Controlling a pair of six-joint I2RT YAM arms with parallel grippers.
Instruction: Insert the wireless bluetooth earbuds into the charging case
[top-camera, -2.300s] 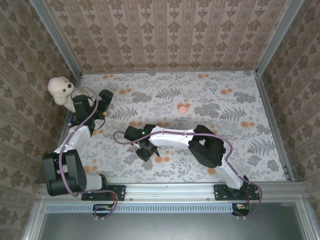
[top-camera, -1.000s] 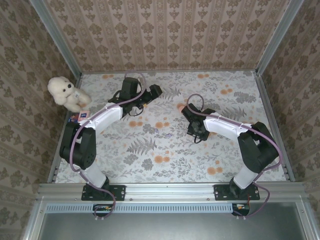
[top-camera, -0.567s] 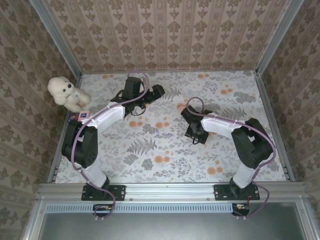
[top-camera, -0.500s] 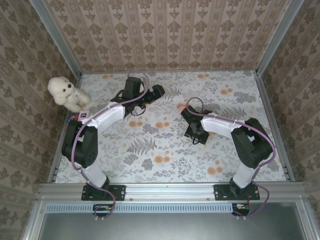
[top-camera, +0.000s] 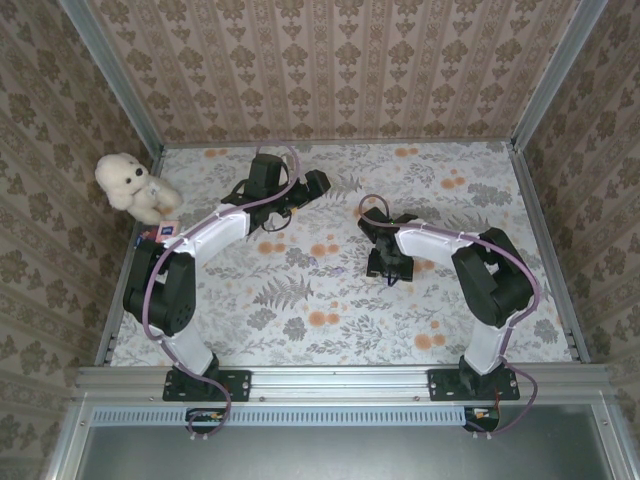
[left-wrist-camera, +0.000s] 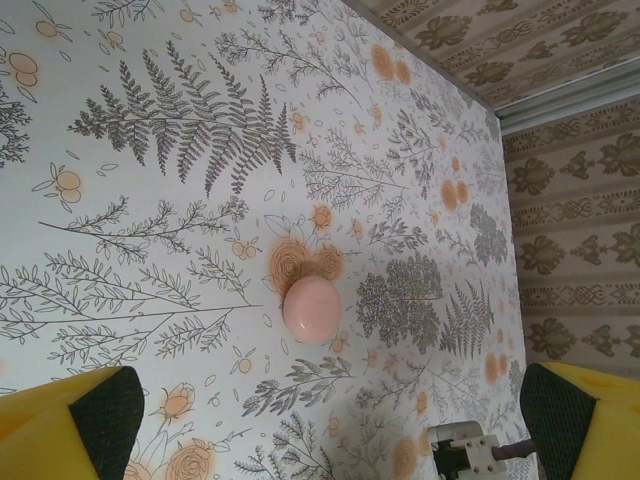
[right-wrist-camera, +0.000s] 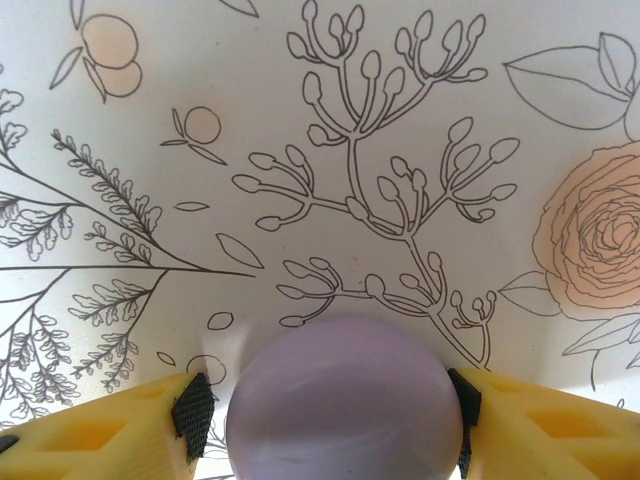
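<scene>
A round lilac charging case (right-wrist-camera: 345, 400) lies on the floral cloth between the yellow fingers of my right gripper (right-wrist-camera: 330, 420). The right pad (right-wrist-camera: 463, 415) sits against the case. The left pad (right-wrist-camera: 195, 420) stands a small gap off it, so the jaws are open around the case. In the top view this gripper (top-camera: 388, 268) points down at mid-table. My left gripper (left-wrist-camera: 325, 425) is wide open and holds nothing. A closed round pink case (left-wrist-camera: 311, 309) lies on the cloth ahead of it. In the top view the left gripper (top-camera: 312, 183) hangs at the far centre. The earbuds lie on the cloth left of the right gripper.
A white teddy bear (top-camera: 128, 183) sits in the far left corner with a small card (top-camera: 165, 230) beside it. Patterned walls and metal rails (top-camera: 545, 250) fence the table. A white bracket of the right arm (left-wrist-camera: 465, 450) shows near the pink case.
My right gripper has moved well to the right and toward the far side, and its jaws have widened around the lilac case. The left arm has barely moved in the last second.
</scene>
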